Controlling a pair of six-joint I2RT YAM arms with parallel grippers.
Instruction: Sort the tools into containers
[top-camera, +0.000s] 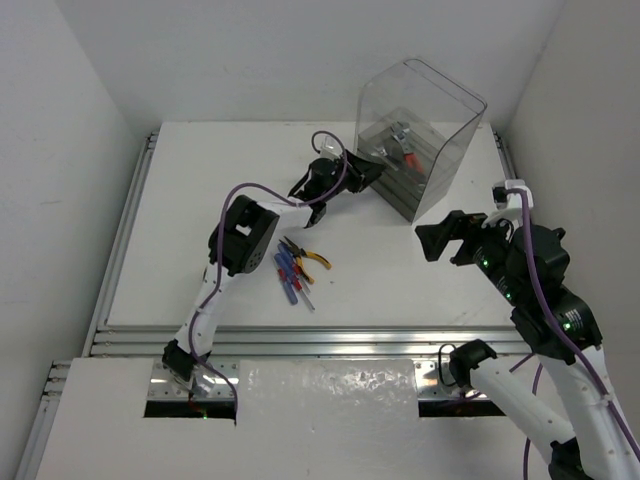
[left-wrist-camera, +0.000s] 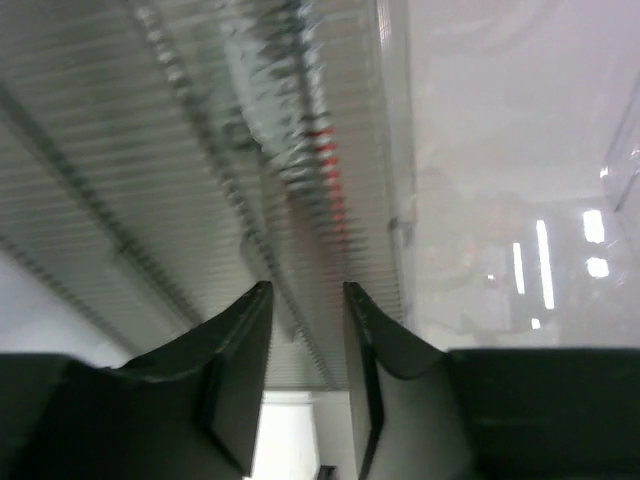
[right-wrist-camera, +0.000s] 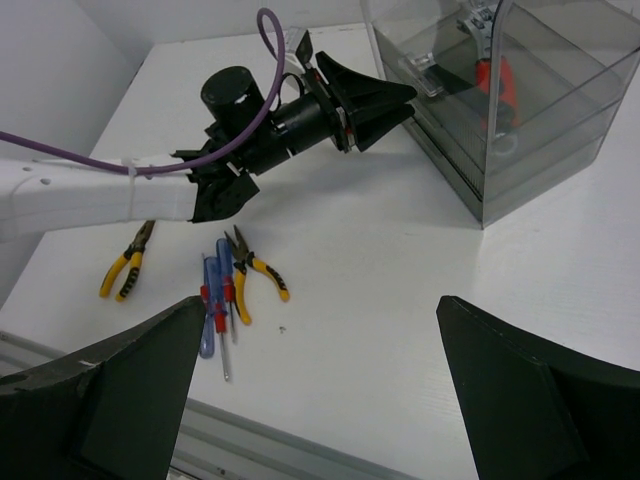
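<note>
The clear box (top-camera: 425, 100) stands at the back right with stacked grey trays (top-camera: 400, 180) inside. A red-handled wrench (right-wrist-camera: 497, 85) and another silver wrench (right-wrist-camera: 428, 70) lie in the top tray (right-wrist-camera: 520, 150). My left gripper (top-camera: 375, 172) is at the trays' front left edge, its jaws a narrow gap apart with nothing seen between them (left-wrist-camera: 307, 290); the ribbed tray plastic (left-wrist-camera: 180, 150) fills its view. My right gripper (top-camera: 440, 240) is wide open and empty (right-wrist-camera: 320, 380). Two yellow-handled pliers (right-wrist-camera: 255, 272) (right-wrist-camera: 125, 265) and the blue and red screwdrivers (right-wrist-camera: 215, 300) lie on the table.
The left arm (right-wrist-camera: 100, 195) stretches across the table above the loose tools. The box's curved cover (top-camera: 440, 85) sits over the trays. An aluminium rail (top-camera: 300, 345) runs along the table's near edge. White walls close in on both sides.
</note>
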